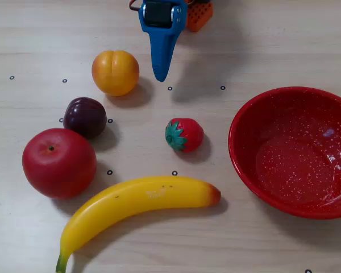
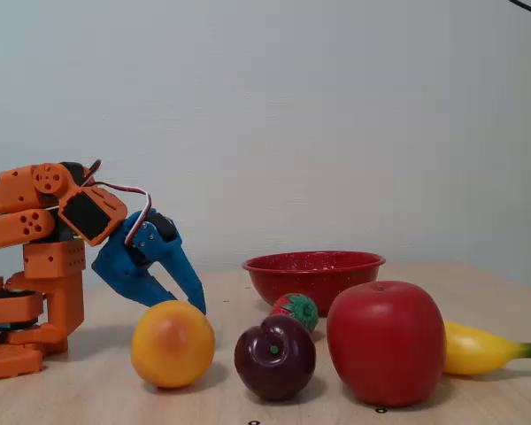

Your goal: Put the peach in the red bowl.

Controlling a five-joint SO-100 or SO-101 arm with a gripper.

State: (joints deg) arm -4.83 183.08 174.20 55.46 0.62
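Note:
The peach point(image 1: 115, 72) is a round orange-yellow fruit lying on the wooden table at the upper left of the overhead view. In the fixed view the peach point(image 2: 172, 343) sits at the front left. My blue gripper point(image 1: 159, 73) is just to the right of the peach, pointing down the picture and not touching it. In the fixed view the gripper point(image 2: 175, 304) hangs low behind the peach, with its jaws apart and empty. The red bowl point(image 1: 241, 128) with white speckles stands empty at the right and also shows in the fixed view point(image 2: 311, 270).
A dark purple plum point(image 1: 85, 116), a large red apple point(image 1: 58, 162), a strawberry point(image 1: 183, 135) and a banana point(image 1: 142, 205) lie to the right of the peach in the fixed view. The orange arm base point(image 2: 35, 301) stands at the left of the fixed view.

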